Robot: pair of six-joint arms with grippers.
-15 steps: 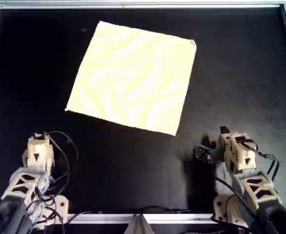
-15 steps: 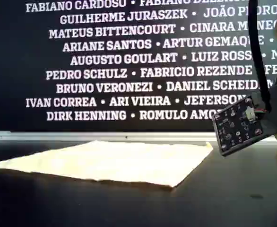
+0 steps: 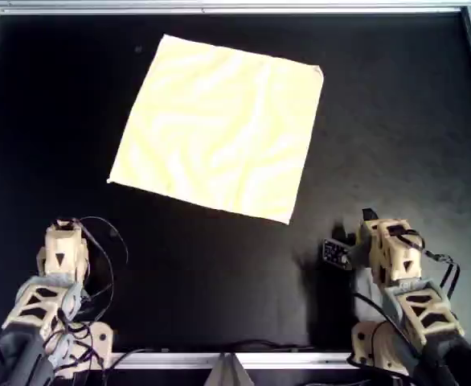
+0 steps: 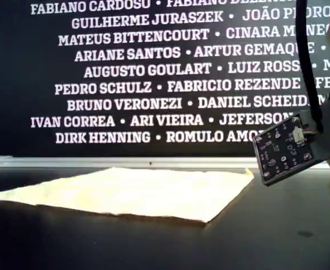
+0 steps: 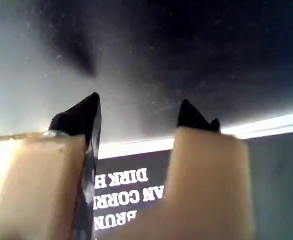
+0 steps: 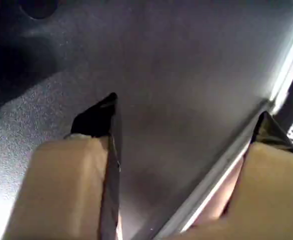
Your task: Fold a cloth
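The cloth (image 3: 219, 125) is a pale yellow square with whitish wavy streaks. It lies flat and unfolded on the black table, turned a little, in the far half of the overhead view. It also shows in the exterior view (image 4: 137, 191). My first gripper (image 5: 139, 112) is open and empty over bare table. My second gripper (image 6: 186, 112) is open and empty over bare table. The first wrist view shows an edge of the cloth. One arm (image 3: 59, 257) rests at the overhead view's lower left, another arm (image 3: 388, 253) at its lower right, both short of the cloth. I cannot tell which is which.
A metal rail (image 3: 235, 8) frames the black table (image 3: 219, 273). A banner with white names (image 4: 154, 73) stands behind the far rail. A small circuit board (image 4: 283, 149) on one arm shows at the exterior view's right.
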